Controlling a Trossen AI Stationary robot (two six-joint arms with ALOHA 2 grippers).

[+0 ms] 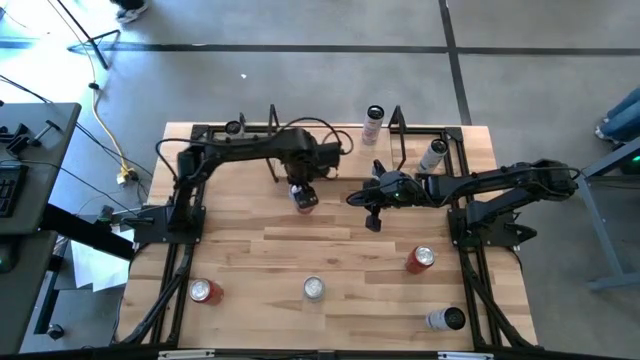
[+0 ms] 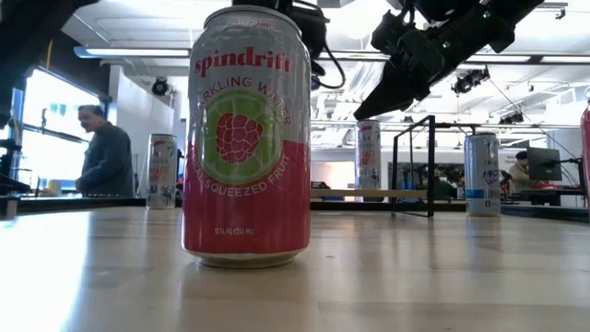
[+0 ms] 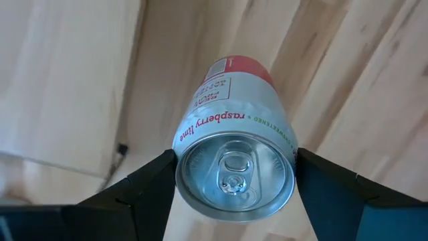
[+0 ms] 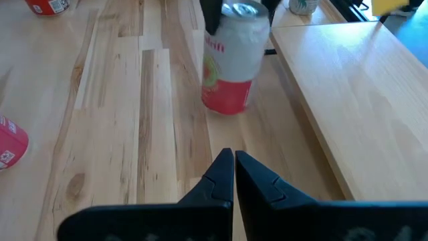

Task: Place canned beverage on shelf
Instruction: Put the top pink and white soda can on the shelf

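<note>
My left gripper points straight down and is shut on a white-and-red canned beverage, which also shows in the right wrist view. The can hangs above the table just in front of the shelf, a low light-wood board between black end frames. My right gripper hovers shut to the right of the can, slanting down toward it and touching nothing. My left gripper pinches the can between its two fingers on opposite sides of the wall just below the top rim. The fingers come from above, pointing down. The can hangs upright below them, its lid up, clear of the table.
Another can stands at the shelf's far right end, one more right of the shelf. Along the table's near side are a red can, a Spindrift can, an orange one and one more.
</note>
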